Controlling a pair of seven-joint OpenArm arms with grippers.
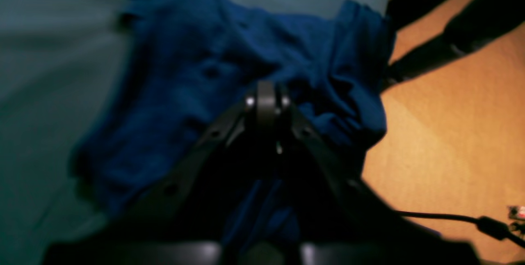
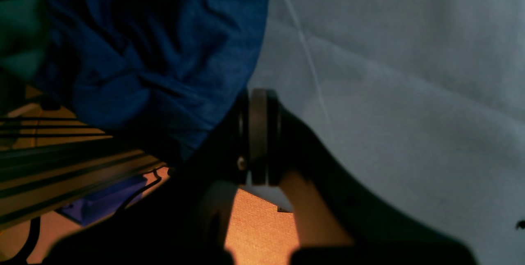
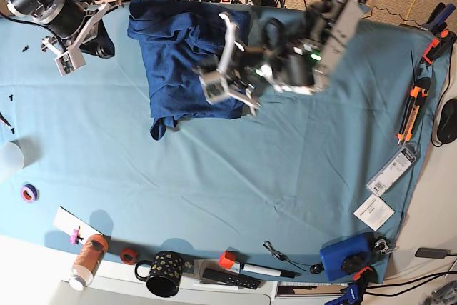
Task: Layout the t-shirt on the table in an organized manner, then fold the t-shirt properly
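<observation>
With the t-shirt (image 3: 187,58) bunched at the upper left of the tabletop (image 3: 214,176) and partly draped over its far edge, the left claw (image 1: 266,97) is seen closed above the folds, the right claw (image 2: 258,105) closed and empty, so a tug could slide it off.

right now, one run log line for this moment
t-shirt: crumpled, far edge of table | left gripper: shut, over t-shirt | right gripper: shut, holding nothing | fold: not started
</observation>
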